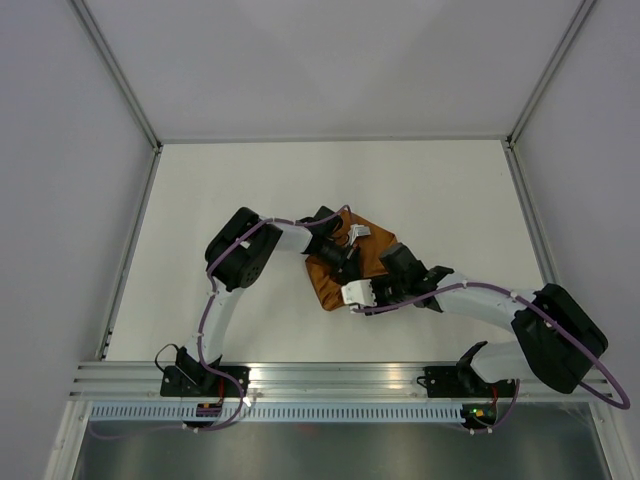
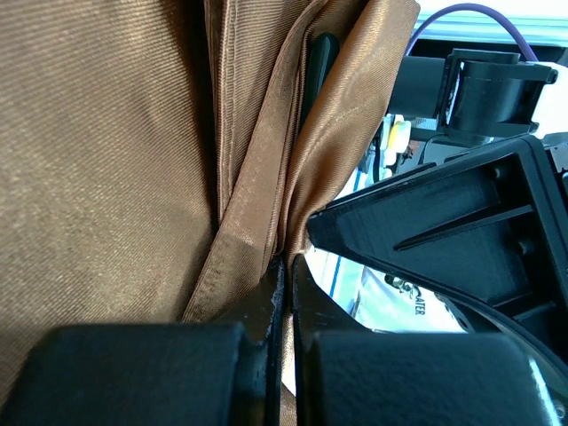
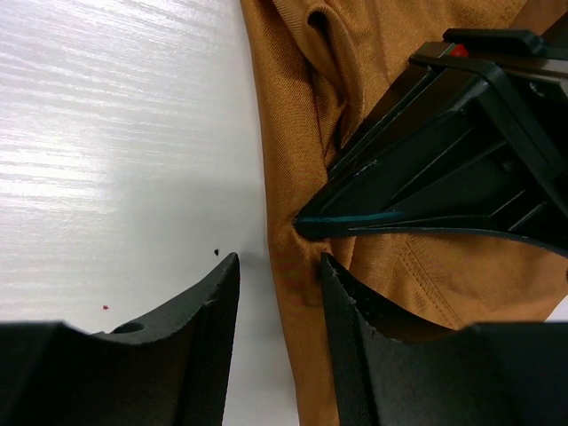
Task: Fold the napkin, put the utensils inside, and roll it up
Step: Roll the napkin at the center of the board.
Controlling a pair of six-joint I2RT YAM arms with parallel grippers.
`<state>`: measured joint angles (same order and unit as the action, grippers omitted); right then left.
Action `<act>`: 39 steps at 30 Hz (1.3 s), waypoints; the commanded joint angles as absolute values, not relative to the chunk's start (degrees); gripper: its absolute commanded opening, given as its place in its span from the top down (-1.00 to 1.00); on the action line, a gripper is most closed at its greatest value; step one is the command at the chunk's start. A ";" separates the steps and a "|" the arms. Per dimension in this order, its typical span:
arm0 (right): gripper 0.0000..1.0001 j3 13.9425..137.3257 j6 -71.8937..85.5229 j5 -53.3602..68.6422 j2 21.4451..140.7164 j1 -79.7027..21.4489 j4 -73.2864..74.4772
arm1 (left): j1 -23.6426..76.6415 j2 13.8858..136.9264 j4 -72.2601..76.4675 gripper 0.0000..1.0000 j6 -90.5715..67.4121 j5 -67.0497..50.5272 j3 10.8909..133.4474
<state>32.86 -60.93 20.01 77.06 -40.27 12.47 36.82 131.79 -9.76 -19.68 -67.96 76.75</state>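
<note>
The rust-orange napkin [image 1: 322,282] lies bunched in folds at the table's middle, under both grippers. My left gripper [image 2: 288,262] is shut on a hemmed fold of the napkin [image 2: 106,160]; in the top view it is over the cloth's centre [image 1: 347,264]. My right gripper [image 3: 278,259] is open, its fingers either side of the napkin's [image 3: 373,89] edge fold, with the left gripper's tips [image 3: 306,222] just beyond. A dark slim tip [image 2: 318,62] shows between folds; it may be the knife's blade. The orange handle is hidden.
The white table [image 1: 230,200] is bounded by metal rails at the sides and the front edge. The left gripper's white camera housing sits at the napkin's far edge. The right gripper's black finger [image 2: 426,231] crowds the left wrist view.
</note>
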 commanded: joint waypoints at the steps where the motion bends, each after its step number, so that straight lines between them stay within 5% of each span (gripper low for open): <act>1: 0.05 32.08 -62.49 18.63 78.22 -40.52 8.36 | 36.47 135.35 -14.76 0.95 -17.05 -61.35 76.64; 14: 0.17 32.96 -64.07 17.40 82.62 -40.61 10.19 | 36.12 135.53 -16.00 0.95 -15.82 -62.66 77.08; 28: 0.78 37.26 -63.55 20.21 88.15 -39.20 21.70 | 35.51 134.74 -16.17 0.94 -15.03 -62.58 77.34; 39: 0.88 45.08 -65.82 28.73 94.91 -33.41 33.57 | 33.75 127.02 -0.80 0.41 -25.03 -60.47 71.37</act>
<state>45.39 -64.64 27.22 90.24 -35.59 22.41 35.11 129.71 -5.85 -21.17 -68.40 73.41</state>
